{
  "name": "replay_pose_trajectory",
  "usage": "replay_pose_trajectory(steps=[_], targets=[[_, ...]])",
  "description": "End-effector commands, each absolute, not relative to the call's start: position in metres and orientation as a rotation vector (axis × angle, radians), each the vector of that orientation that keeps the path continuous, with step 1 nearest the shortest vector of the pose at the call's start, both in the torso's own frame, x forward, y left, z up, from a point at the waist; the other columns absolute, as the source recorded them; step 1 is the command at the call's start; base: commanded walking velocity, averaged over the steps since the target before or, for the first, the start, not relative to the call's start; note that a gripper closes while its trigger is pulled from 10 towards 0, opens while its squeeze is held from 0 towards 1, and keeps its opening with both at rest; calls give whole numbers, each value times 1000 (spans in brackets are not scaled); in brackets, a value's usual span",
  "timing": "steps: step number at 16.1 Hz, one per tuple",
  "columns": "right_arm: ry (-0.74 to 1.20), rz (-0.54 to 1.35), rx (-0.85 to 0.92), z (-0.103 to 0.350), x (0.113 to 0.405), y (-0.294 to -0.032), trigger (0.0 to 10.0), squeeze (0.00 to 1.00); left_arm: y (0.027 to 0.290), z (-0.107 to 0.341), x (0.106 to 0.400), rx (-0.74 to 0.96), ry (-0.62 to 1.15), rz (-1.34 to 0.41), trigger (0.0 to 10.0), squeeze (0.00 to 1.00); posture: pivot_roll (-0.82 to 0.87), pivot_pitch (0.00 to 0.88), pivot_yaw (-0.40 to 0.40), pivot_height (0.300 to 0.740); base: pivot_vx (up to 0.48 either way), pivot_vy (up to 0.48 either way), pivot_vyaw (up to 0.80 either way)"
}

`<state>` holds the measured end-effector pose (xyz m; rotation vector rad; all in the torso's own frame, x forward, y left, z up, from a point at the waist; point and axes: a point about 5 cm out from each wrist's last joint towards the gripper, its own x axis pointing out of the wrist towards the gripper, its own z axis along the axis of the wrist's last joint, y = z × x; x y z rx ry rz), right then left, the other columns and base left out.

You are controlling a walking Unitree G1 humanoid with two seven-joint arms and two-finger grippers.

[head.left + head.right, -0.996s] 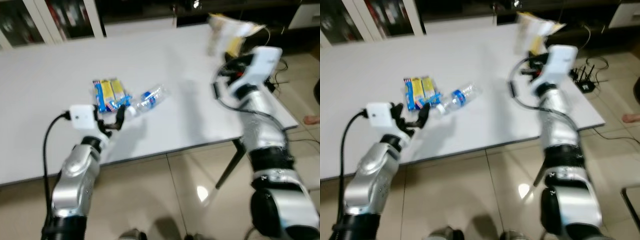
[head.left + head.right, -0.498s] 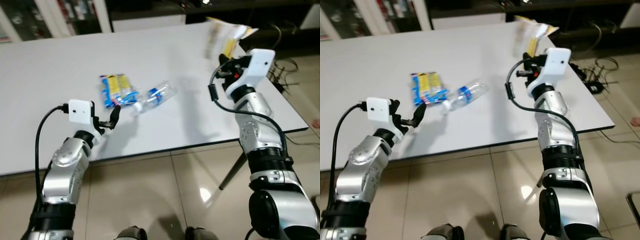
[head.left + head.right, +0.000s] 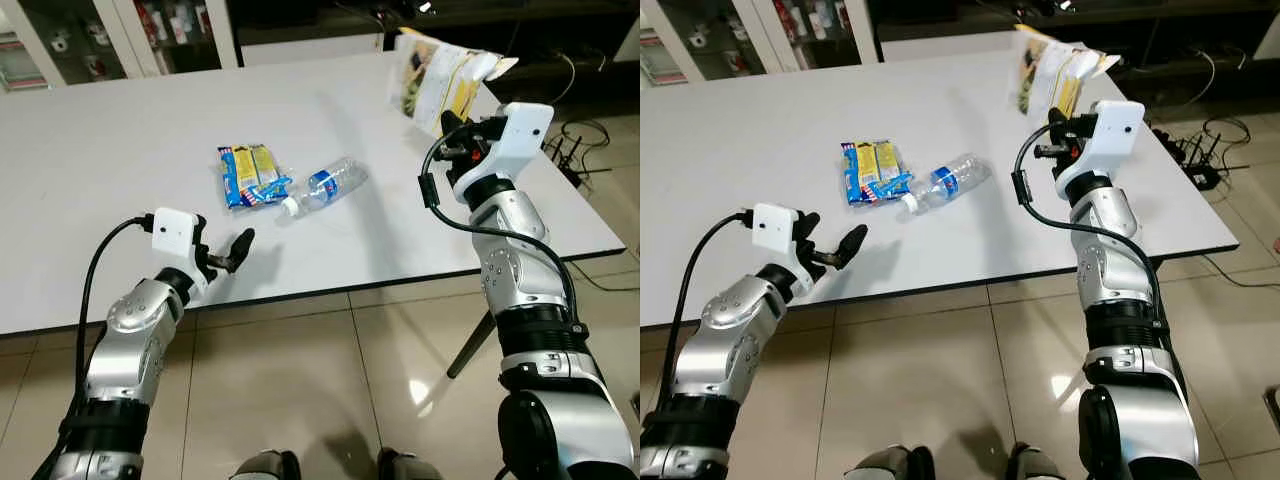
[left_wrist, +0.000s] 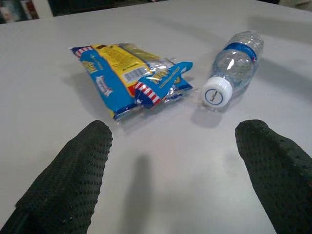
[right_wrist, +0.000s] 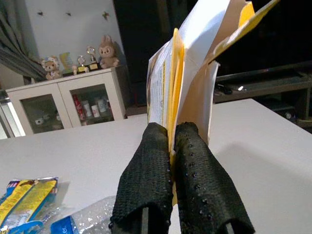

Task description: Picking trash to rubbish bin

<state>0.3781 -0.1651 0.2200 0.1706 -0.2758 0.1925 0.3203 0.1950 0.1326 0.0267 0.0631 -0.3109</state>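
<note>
Trash on the table (image 3: 120, 150), wrapper beside bottle.
The snack wrapper (image 3: 249, 175) lies at the bottle's (image 3: 325, 186) 9 o'clock; the paper bag (image 3: 440, 75) is raised at its 2 o'clock.
</note>
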Motion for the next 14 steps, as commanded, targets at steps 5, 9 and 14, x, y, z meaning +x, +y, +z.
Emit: replay_pose_trajectory(steps=[5, 9, 14], targets=[[-288, 187, 176, 224, 374, -165, 10000, 0, 192, 141, 328, -2, 27, -332, 10000, 0, -55, 180, 98, 740, 0, 0, 0], [-317, 174, 178, 233, 369, -166, 10000, 0, 190, 139, 332, -9, 36, -365, 10000, 0, -74, 195, 117, 740, 0, 0, 0], [-314, 148, 182, 230, 360, -169, 10000, 0, 167, 141, 340, -10, 66, -520, 10000, 0, -86, 220, 140, 740, 0, 0, 0]])
